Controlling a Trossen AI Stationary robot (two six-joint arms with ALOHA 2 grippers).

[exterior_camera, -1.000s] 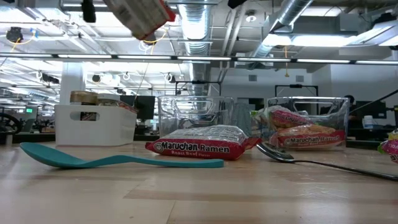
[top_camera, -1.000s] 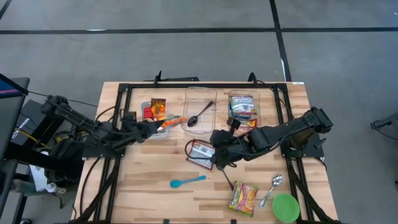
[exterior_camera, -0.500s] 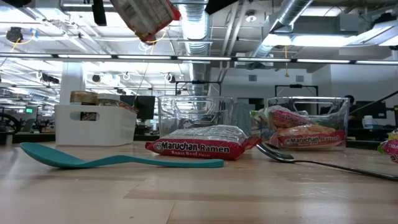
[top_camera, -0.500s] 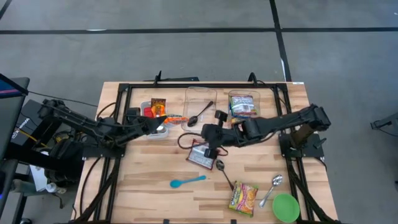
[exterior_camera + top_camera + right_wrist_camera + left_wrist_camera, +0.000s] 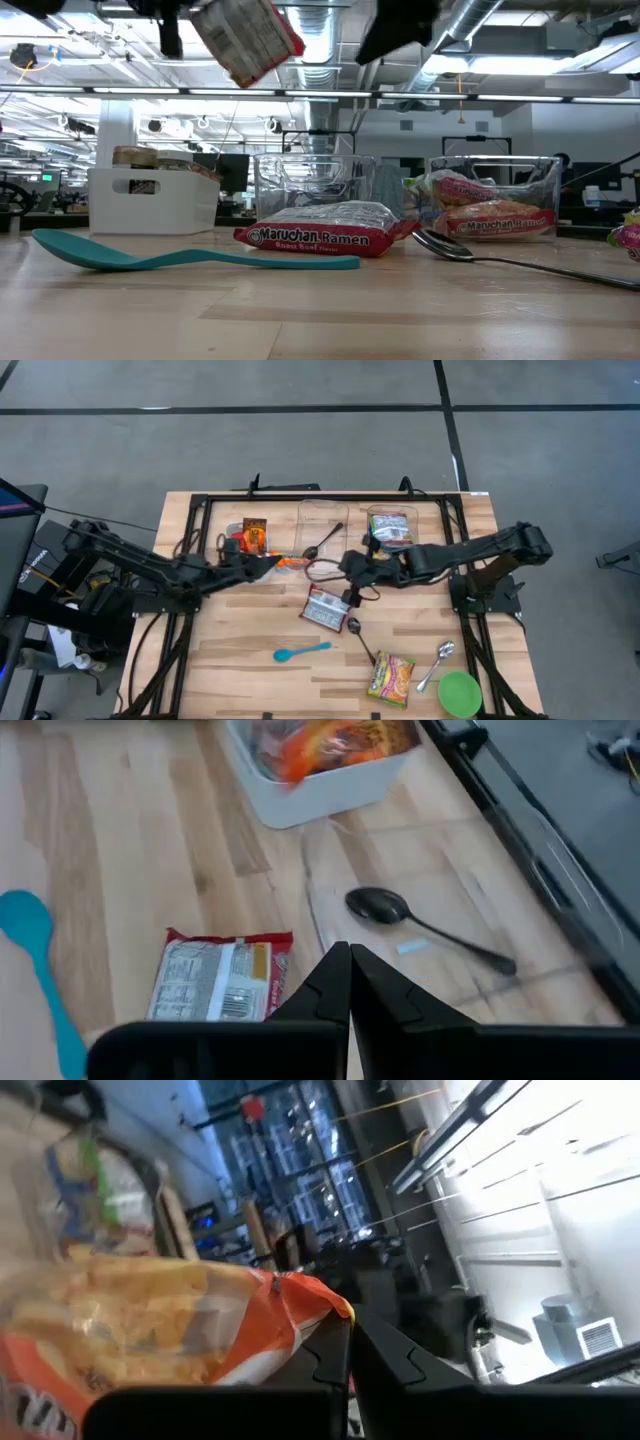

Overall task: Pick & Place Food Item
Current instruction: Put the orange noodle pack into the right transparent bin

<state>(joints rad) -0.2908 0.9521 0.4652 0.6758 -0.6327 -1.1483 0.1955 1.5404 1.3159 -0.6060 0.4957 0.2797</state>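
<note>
left arm mid-carry with snack packet, place not done yet

left end effector (image 5: 272, 561) was clamped on an orange snack packet (image 5: 285, 561), held up off the surface (image 5: 250, 630), just beside the white bin (image 5: 233, 530) and near the middle clear bin (image 5: 322, 520). low view showed the packet (image 5: 246, 38) lifted high. pick looked done, drop-off left; target bin not clear from the views.

right end effector (image 5: 350, 567) was closed on nothing, hanging above the beef ramen pack (image 5: 324, 607) near the middle clear bin, which held a black spoon (image 5: 322, 543).

still loose on the surface: beef ramen pack, yellow ramen pack (image 5: 391, 678), teal spoon (image 5: 301, 651), two metal spoons (image 5: 436, 663), green bowl (image 5: 459, 693). right clear bin (image 5: 391, 530) already had ramen packs in it.
</note>
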